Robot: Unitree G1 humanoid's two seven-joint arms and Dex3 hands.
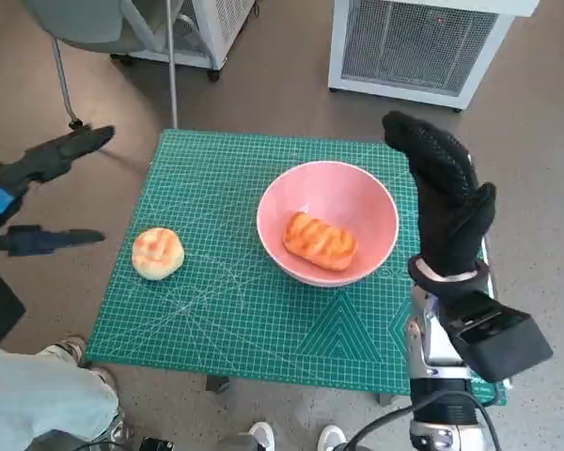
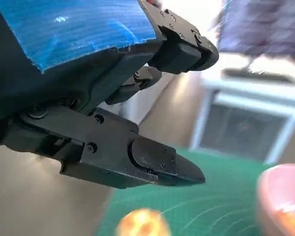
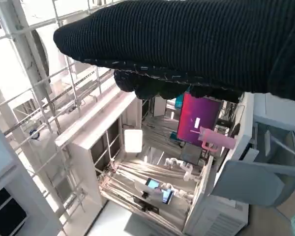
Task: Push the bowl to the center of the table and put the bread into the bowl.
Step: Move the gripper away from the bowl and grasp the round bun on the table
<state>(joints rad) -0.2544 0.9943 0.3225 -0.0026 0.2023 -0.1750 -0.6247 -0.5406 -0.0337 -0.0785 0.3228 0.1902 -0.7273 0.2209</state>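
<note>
A pink bowl [image 1: 327,222] stands on the green cutting mat [image 1: 235,310], right of its middle, with an oblong glazed bread [image 1: 319,241] lying inside it. A round bun [image 1: 158,253] lies on the mat near its left edge. My left hand [image 1: 33,193] hovers off the table's left side, fingers apart and holding nothing. My right hand [image 1: 444,193] is raised upright just right of the bowl, fingers straight, empty. In the left wrist view the blurred bun [image 2: 142,222] and bowl [image 2: 281,201] show beyond the black fingers [image 2: 152,162].
White cabinets [image 1: 423,42] stand beyond the table, and a chair leg [image 1: 64,85] is at the far left. A person's legs and shoes [image 1: 47,385] are near the table's front edge. The right wrist view shows shelving and equipment [image 3: 152,162] beyond my black gloved fingers.
</note>
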